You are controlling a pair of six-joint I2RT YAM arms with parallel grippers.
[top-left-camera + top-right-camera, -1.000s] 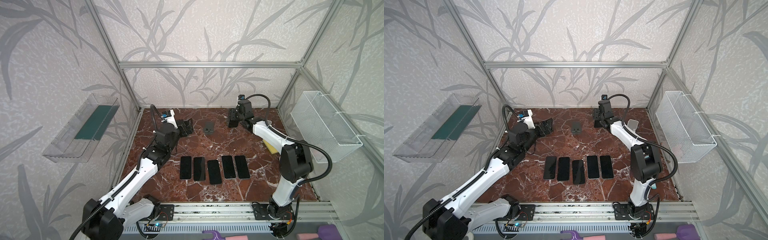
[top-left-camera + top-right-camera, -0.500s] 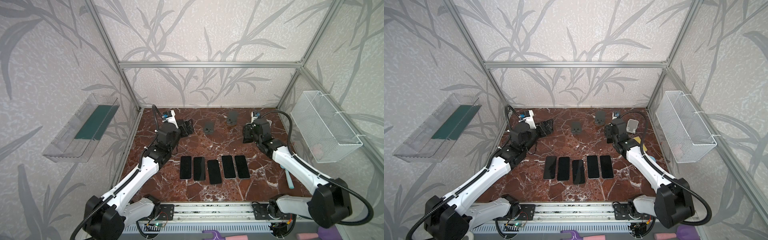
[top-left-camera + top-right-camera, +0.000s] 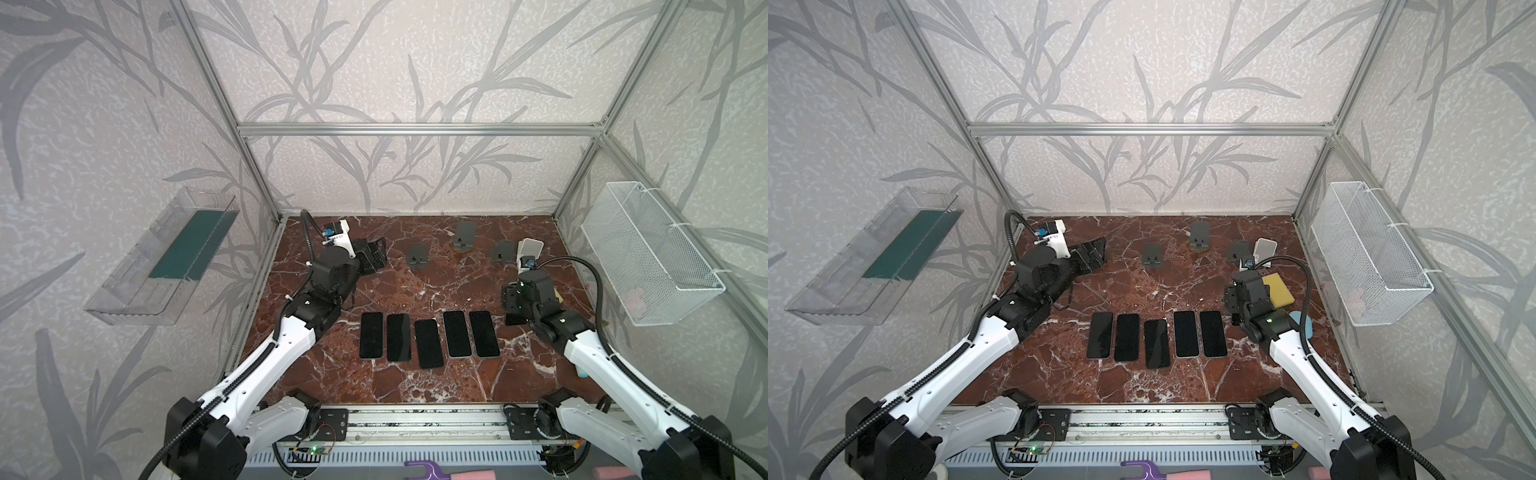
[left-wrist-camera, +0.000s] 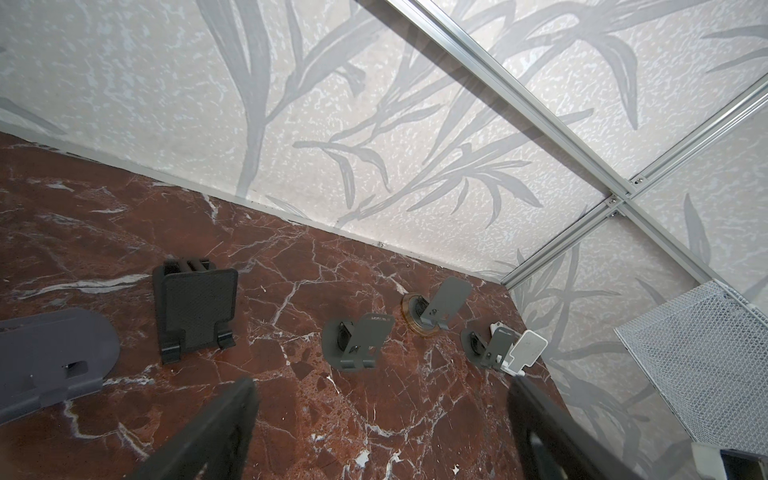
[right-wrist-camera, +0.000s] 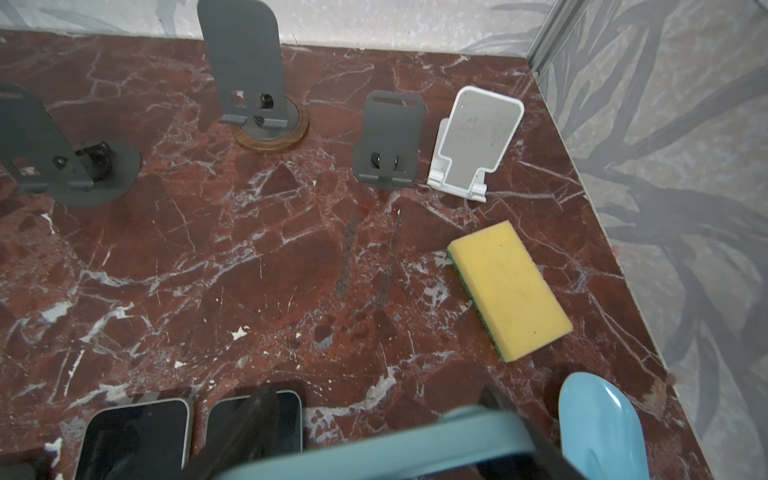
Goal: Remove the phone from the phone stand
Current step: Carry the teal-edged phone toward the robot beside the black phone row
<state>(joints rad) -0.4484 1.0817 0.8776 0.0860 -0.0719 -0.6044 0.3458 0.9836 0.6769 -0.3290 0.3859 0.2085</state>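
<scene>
Right tool (image 5: 378, 401) has the phone (image 5: 395, 451)

The left tool (image 4: 380, 390) is wide apart and empty, by the back left corner of the surface (image 3: 457, 386). The stands (image 4: 361, 340) are bare, and five phones (image 3: 428, 343) lie flat. The right tool is clamped on the phone near the right edge. It looks stiff, slippery and breakable, so its long sides seem best to hold. A sponge (image 5: 509, 286) and a blue scoop (image 5: 598, 424) crowd it.

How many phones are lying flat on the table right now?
5, in one row at the centre: leftmost phone, second, middle, fourth, rightmost. The right claw grips a blue-edged thing, maybe a sixth phone.
</scene>
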